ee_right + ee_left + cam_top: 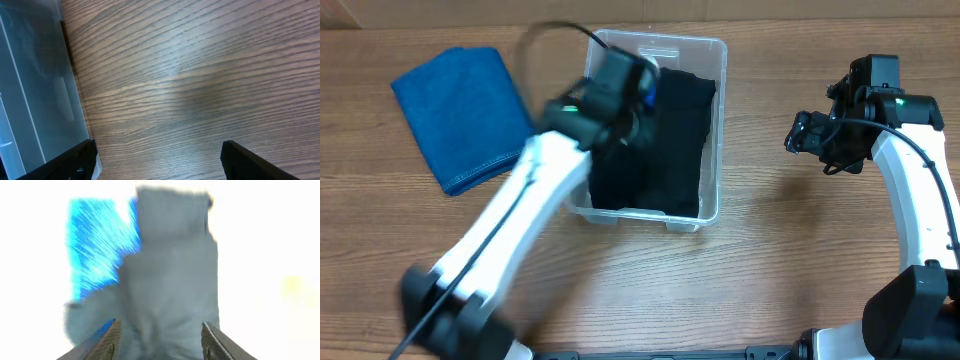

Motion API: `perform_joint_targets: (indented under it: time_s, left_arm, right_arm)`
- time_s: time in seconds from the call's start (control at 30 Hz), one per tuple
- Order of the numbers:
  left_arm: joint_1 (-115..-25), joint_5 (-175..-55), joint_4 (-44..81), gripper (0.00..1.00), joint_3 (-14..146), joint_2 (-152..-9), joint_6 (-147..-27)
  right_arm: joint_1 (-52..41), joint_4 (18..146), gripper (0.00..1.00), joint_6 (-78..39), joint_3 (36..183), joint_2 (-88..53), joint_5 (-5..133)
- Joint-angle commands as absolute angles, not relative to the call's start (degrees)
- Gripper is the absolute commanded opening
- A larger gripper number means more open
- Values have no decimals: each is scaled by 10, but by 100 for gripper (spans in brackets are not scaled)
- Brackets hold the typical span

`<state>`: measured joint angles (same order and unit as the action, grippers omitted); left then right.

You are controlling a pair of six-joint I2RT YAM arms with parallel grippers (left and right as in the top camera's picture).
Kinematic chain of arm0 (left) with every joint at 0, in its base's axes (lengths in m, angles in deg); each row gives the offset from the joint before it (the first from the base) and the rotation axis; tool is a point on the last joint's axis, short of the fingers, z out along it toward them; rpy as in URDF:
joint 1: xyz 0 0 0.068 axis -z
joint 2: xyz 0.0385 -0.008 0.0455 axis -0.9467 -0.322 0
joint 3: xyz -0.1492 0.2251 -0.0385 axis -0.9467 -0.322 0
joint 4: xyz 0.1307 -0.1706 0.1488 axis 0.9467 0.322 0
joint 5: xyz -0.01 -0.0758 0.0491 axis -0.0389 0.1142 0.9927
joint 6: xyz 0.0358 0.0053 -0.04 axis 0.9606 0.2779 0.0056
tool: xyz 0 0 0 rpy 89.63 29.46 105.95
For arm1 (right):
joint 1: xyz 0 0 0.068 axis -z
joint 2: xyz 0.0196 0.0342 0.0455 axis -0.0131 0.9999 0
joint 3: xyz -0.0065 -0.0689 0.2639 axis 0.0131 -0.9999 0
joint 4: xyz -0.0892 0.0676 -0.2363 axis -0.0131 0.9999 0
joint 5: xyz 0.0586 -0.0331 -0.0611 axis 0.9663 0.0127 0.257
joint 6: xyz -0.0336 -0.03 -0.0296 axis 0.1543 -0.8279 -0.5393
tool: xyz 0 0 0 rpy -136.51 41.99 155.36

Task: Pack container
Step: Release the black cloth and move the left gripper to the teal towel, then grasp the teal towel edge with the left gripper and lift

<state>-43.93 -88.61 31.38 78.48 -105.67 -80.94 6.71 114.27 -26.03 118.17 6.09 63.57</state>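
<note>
The clear container (712, 130) stands at the table's middle with a black folded cloth (670, 150) lying inside it. My left gripper (638, 100) hovers over the container's left side; in the left wrist view its fingers (160, 340) are spread apart above the dark cloth (170, 280), and nothing is between them. That view is blurred and overexposed. A blue folded cloth (460, 115) lies on the table to the container's left. My right gripper (802, 133) is open and empty to the container's right; the container's wall shows in its view (35, 90).
The wooden table (790, 250) extends around the container. The right arm's base stands at the front right (920, 300). The left arm (500, 230) stretches diagonally from the front left.
</note>
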Motion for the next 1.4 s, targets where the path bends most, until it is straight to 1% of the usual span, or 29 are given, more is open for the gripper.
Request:
perform_joint_targets:
  time_s: [0.0, 0.03, 0.2, 0.3, 0.4, 0.47, 0.53, 0.63, 0.83, 0.93, 1.17, 1.23, 1.37]
  left_arm:
    - [-534, -821, 347, 61, 808, -978, -821]
    - [-569, -828, 365, 63, 808, -973, -834]
    - [-753, -920, 413, 66, 807, -988, -838]
    - [-865, -975, 412, 74, 807, -1016, -837]
    - [-939, -1010, 413, 76, 807, -1053, -810]
    - [-981, -1023, 413, 83, 807, -1086, -805]
    - [-1013, -1029, 412, 84, 807, -1116, -802]
    - [-1057, -1077, 400, 86, 807, -1174, -773]
    - [-1094, -1134, 346, 89, 807, -1282, -746]
    - [-1094, -1165, 313, 91, 807, -1315, -721]
    - [-1092, -1194, 223, 96, 807, -1379, -727]
    - [-1086, -1228, 197, 96, 807, -1402, -729]
    - [-1063, -1234, 176, 95, 807, -1427, -754]
  right_arm:
    - [69, 1139, 84, -261, 1195, 55, 636]
    - [69, 1139, 87, -261, 1195, 55, 636]
    - [69, 1140, 88, -261, 1195, 55, 636]
    - [69, 1140, 88, -261, 1195, 55, 636]
    - [69, 1140, 89, -261, 1195, 55, 636]
    - [69, 1142, 89, -261, 1195, 55, 636]
    - [69, 1144, 92, -261, 1195, 55, 636]
    - [69, 1144, 93, -261, 1195, 55, 636]
    - [69, 1149, 93, -260, 1195, 55, 637]
    - [69, 1155, 93, -260, 1195, 55, 637]
    - [69, 1170, 93, -258, 1195, 55, 639]
    - [69, 1172, 93, -258, 1195, 55, 639]
    - [69, 1172, 93, -255, 1195, 55, 639]
